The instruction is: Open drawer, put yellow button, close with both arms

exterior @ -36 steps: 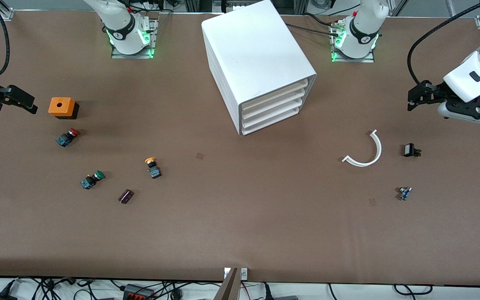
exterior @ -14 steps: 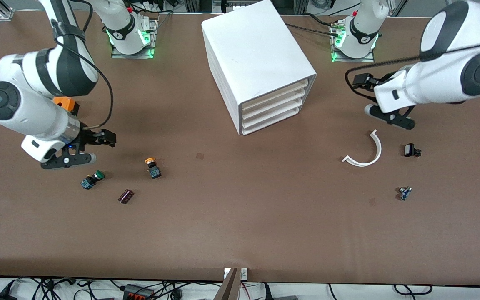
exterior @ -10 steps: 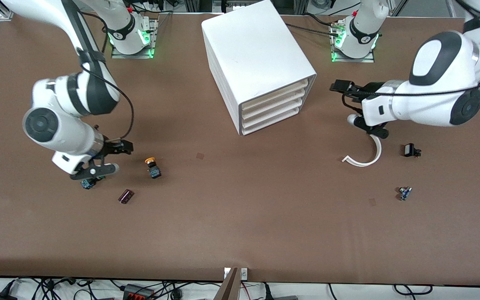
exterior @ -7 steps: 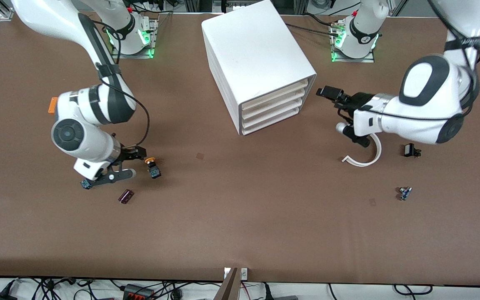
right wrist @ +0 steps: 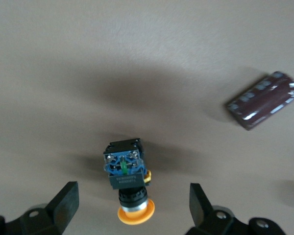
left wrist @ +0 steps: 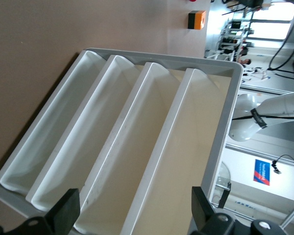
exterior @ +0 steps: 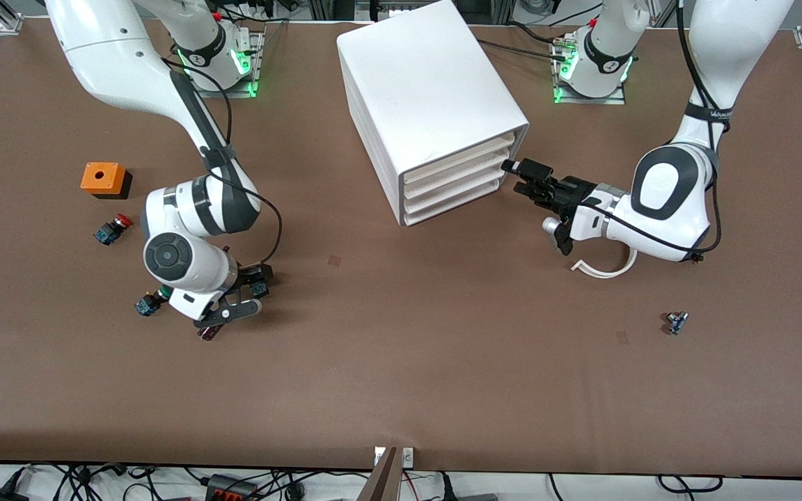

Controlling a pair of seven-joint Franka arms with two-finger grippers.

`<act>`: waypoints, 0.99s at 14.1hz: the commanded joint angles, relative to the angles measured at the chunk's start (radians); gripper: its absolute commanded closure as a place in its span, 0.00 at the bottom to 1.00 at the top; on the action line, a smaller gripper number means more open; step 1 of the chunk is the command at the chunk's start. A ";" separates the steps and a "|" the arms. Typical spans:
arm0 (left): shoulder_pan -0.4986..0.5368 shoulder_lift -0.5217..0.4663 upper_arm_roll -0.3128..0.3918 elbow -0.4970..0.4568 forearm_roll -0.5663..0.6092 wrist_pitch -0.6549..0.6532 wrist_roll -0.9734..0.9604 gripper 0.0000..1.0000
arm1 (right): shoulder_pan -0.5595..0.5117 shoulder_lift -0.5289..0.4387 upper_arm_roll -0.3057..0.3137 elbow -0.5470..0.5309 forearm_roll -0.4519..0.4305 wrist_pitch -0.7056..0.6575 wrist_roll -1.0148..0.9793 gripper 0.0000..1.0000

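The white cabinet (exterior: 429, 90) stands at the middle of the table, and its uppermost drawer (exterior: 460, 158) is shut. My left gripper (exterior: 521, 174) is open and empty just in front of the drawer fronts, level with the upper ones. In the left wrist view the uppermost drawer (left wrist: 186, 161) lies between its fingers (left wrist: 63, 215). The yellow button (right wrist: 128, 183) lies on its side on the table. My right gripper (right wrist: 132, 208) is open, with its fingers on either side of the orange cap. In the front view the right gripper (exterior: 256, 277) covers most of the button.
An orange box (exterior: 103, 179), a red-capped button (exterior: 112, 229) and a green-capped button (exterior: 147, 304) lie toward the right arm's end. A dark capacitor (right wrist: 262, 100) lies beside the yellow button. A white curved strip (exterior: 610, 268) and a small blue part (exterior: 676, 322) lie by the left arm.
Both arms swung in from the table's ends and lowered. The right gripper came over the yellow button. The left gripper came up to the cabinet's drawer fronts.
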 commanded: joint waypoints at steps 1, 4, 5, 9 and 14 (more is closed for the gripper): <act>0.005 -0.037 -0.007 -0.067 -0.075 0.015 0.034 0.00 | 0.009 0.043 0.004 0.021 0.012 0.006 -0.006 0.00; 0.001 -0.034 -0.008 -0.117 -0.141 0.018 0.106 0.00 | 0.016 0.054 0.004 0.013 0.012 0.004 -0.008 0.00; 0.001 -0.037 -0.010 -0.127 -0.144 0.016 0.111 0.00 | 0.016 0.058 0.004 0.013 0.014 0.004 -0.006 0.00; -0.007 -0.034 -0.039 -0.193 -0.212 0.016 0.192 0.00 | 0.016 0.069 0.004 0.013 0.012 0.015 -0.008 0.00; -0.009 -0.026 -0.053 -0.225 -0.247 0.031 0.279 0.42 | 0.016 0.070 0.004 0.014 0.011 0.015 -0.014 0.29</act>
